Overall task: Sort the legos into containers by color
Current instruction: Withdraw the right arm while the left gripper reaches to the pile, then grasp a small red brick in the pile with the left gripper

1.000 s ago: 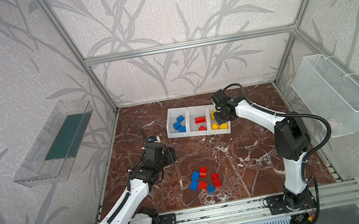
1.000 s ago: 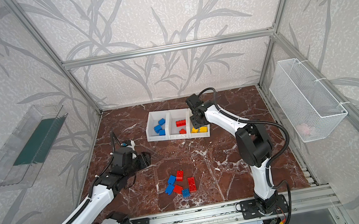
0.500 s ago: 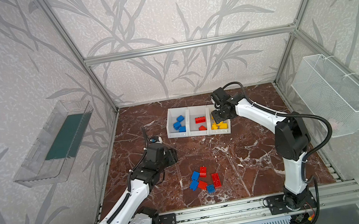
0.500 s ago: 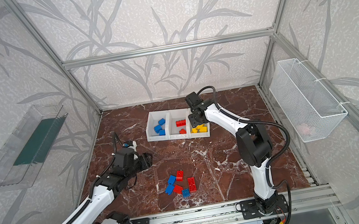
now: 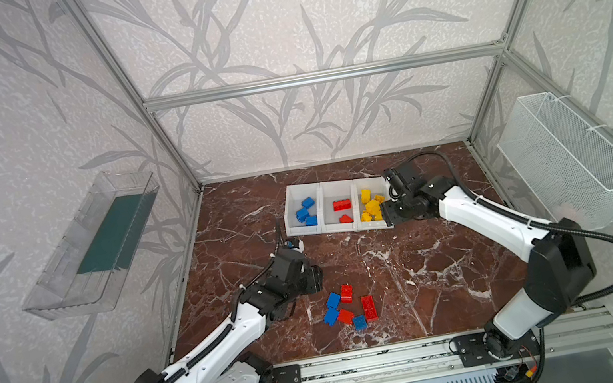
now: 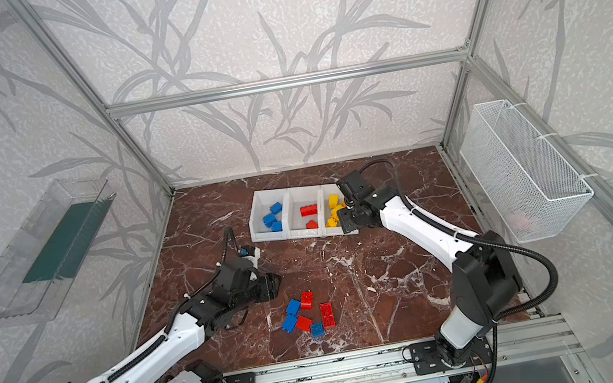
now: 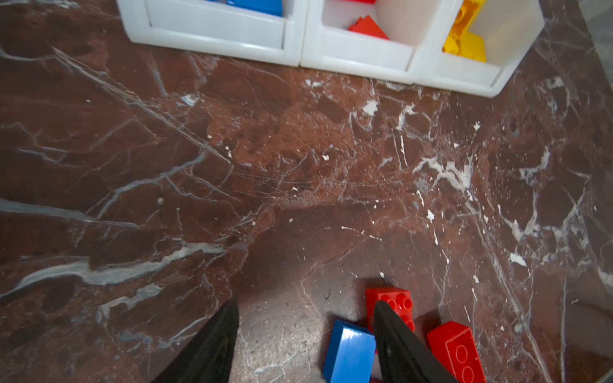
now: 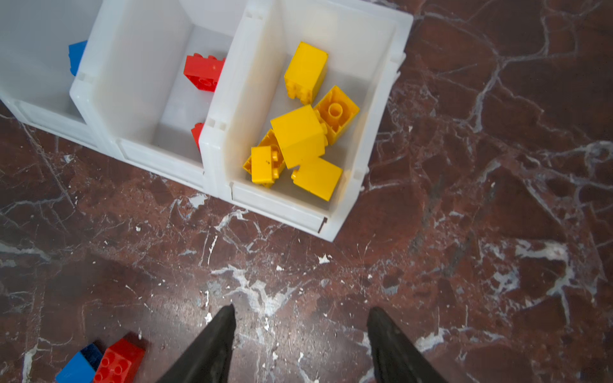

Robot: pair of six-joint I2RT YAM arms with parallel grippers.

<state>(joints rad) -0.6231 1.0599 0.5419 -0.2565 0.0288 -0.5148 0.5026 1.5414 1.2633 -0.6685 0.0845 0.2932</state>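
The containers are three joined white bins at the back middle of the table. The left bin holds blue legos, the middle one red legos, the right one yellow legos. Several loose red and blue legos lie in a pile near the front. My left gripper hovers open and empty at the pile's left edge, with a blue brick and a red brick by one finger. My right gripper is open and empty above bare table, just in front of the yellow bin's corner.
A clear plastic tray hangs on the left wall and a white wire-mesh basket on the right wall. Aluminium frame posts stand at the table's corners. A rail runs along the front edge.
My right gripper has opened wider and drawn back from above the yellow bin toward the table's near side. My left gripper has moved right, closer to the loose pile.
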